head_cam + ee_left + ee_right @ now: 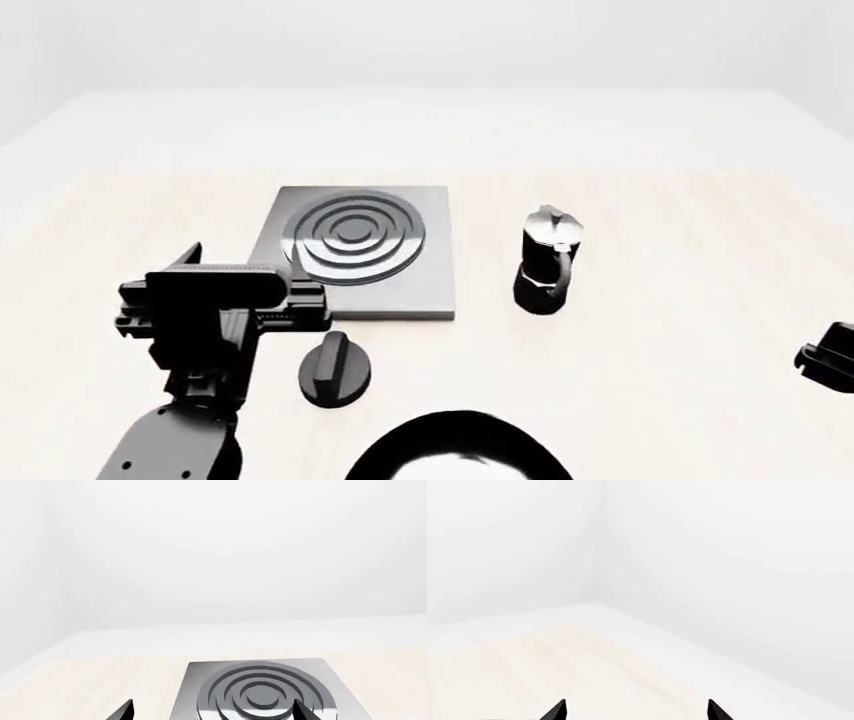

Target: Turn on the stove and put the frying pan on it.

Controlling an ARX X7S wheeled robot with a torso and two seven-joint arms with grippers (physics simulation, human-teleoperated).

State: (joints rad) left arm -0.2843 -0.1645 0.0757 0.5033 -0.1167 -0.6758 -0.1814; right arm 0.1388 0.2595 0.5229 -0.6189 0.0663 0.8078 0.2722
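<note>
The flat square grey metal stove [360, 250] w/ raised concentric burner rings is lying on the pale wood-grain tabletop [667, 340], nothing sitting on it. The round black frying pan [461, 450] w/ glossy pale inside is showing only partly at the near edge of the head view, well apart from the stove. The small round black knob [334, 368] w/ upright fin is standing just in front of the stove; the black-and-silver moka pot [549, 260] is standing upright to its right. The left gripper [210, 711] is hovering near the stove's front-left corner, fingers spread wide, holding nothing. The right gripper [637, 711] is hanging over bare tabletop at far right, fingertips wide apart too, empty.
</note>
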